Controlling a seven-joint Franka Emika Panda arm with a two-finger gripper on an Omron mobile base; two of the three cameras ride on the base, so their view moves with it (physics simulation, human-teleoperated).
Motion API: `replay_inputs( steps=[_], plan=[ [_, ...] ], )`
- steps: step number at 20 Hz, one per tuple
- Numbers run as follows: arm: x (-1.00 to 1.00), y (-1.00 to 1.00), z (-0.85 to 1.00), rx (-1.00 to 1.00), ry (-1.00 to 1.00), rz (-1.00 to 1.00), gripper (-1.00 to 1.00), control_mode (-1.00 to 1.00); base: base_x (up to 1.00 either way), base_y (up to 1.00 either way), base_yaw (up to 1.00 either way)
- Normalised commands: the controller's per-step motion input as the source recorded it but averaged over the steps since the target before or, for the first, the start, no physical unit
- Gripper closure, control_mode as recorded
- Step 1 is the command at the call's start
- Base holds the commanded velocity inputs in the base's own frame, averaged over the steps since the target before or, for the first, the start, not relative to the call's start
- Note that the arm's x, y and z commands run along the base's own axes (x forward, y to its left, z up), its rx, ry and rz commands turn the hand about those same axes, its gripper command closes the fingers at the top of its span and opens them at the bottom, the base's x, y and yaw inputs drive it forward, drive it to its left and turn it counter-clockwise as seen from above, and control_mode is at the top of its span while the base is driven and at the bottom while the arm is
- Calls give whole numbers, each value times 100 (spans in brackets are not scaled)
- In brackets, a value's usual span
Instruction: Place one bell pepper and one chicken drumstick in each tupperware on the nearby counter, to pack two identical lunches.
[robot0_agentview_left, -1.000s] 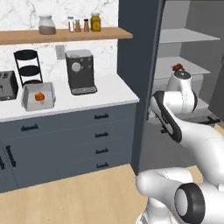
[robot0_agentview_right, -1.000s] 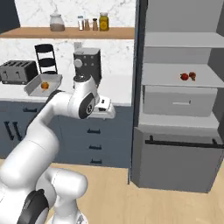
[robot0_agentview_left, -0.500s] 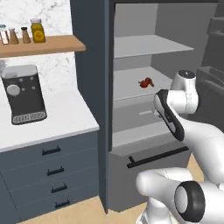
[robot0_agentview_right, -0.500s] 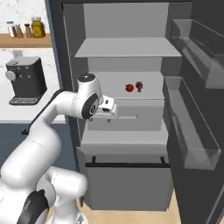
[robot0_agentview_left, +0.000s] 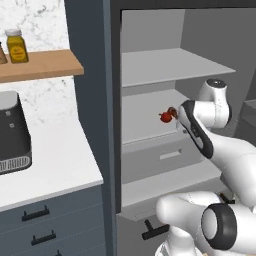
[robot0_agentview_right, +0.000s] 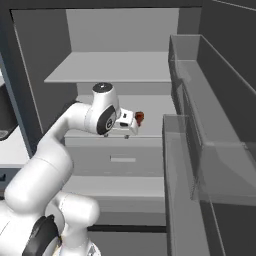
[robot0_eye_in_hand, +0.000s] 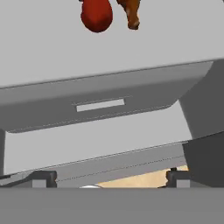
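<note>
A bell pepper (robot0_eye_in_hand: 96, 14) and a chicken drumstick (robot0_eye_in_hand: 130, 12) lie side by side on the open fridge's middle shelf (robot0_agentview_left: 145, 120), above its drawer (robot0_eye_in_hand: 100, 105). The fingers (robot0_agentview_right: 134, 121) stand spread wide and empty, just short of them, presumably ready to grab. A second ago the base faced the kitchen counter (robot0_agentview_left: 45, 170); now the fridge fronts both base views.

flat, even rendered light, soft shadows inside fridge, no glare, slightly blurry, low-res pics.
</note>
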Motion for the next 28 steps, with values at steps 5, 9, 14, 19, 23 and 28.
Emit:
replay_inputs(
  steps=[5,9,14,19,23,28],
  plan=[
    [74,27,23,1,-16,5,-100,-100,0,0,0],
    [79,0,-1,0,-6,0,-100,-100,0,0,0],
    [82,0,-4,5,-1,-3,-100,-100,0,0,0],
    [45,0,-38,9,0,-4,-100,-100,0,0,0],
    [17,0,-32,5,-3,-2,-100,-100,0,0,0],
    [32,0,-15,1,-13,0,-100,-100,0,0,0]
  ],
)
